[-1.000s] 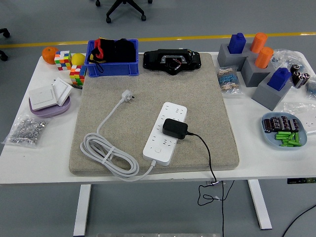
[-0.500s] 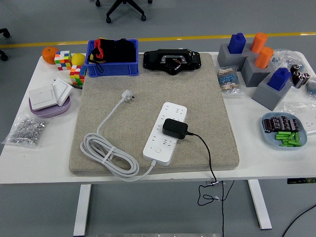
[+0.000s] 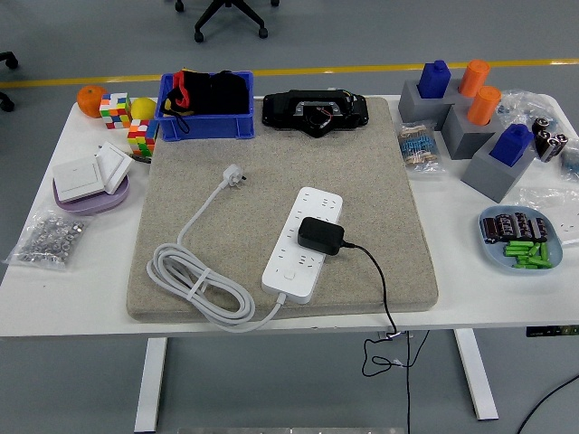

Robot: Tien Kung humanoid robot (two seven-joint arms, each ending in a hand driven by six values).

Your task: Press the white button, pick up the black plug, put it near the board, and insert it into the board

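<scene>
A white power strip (image 3: 303, 242) lies at a slant on the beige mat (image 3: 271, 172), its white button (image 3: 288, 275) near its lower end. A black plug (image 3: 321, 235) sits on the strip's middle sockets. Its black cable (image 3: 380, 289) runs right and drops over the table's near edge. The strip's white cord (image 3: 194, 280) lies coiled at the mat's lower left and ends in a white wall plug (image 3: 235, 175). Neither robot hand shows in the head view.
A blue bin (image 3: 206, 107) and a black device (image 3: 317, 112) stand at the back. Cubes (image 3: 127, 122) and a purple dish with switches (image 3: 89, 177) are at the left, a bag of nuts (image 3: 50, 240) below. Grey blocks (image 3: 479, 127) and a battery plate (image 3: 522, 240) are at the right.
</scene>
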